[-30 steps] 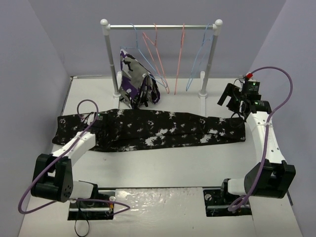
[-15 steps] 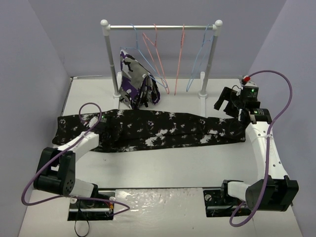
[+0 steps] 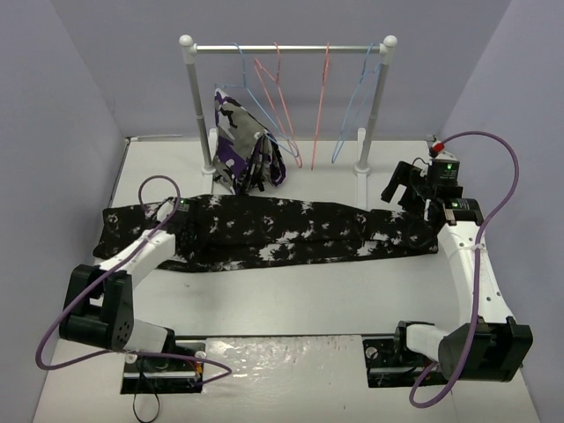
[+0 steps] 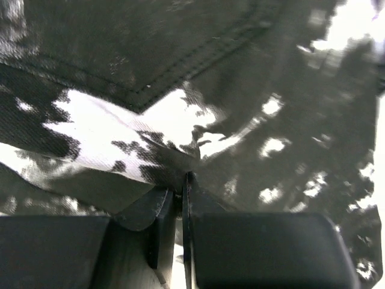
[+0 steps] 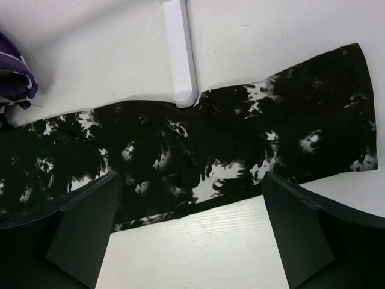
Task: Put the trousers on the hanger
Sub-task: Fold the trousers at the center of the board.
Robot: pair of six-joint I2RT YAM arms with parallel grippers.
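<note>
The black trousers [image 3: 282, 231] with white splotches lie flat across the table, waist to the left and leg ends to the right. My left gripper [image 3: 180, 215] rests on the waist end, and in the left wrist view it [image 4: 180, 183] is shut on a pinched fold of the trousers [image 4: 114, 123]. My right gripper [image 3: 408, 189] hovers open above the leg ends, with the trousers [image 5: 240, 132] and bare table under its spread jaws [image 5: 192, 235]. An empty light-blue hanger [image 3: 355, 104] hangs at the right end of the rail.
The white clothes rack [image 3: 198, 106] stands at the back, its foot [image 5: 180, 54] just beyond the trouser legs. Two pink-red hangers [image 3: 275, 99] hang mid-rail. A purple, white and black garment [image 3: 245, 150] hangs on another light-blue hanger at the left. Grey walls close both sides.
My left gripper has closed from open onto the trousers' fabric near the waist. The right gripper drifted slightly left and stayed open.
</note>
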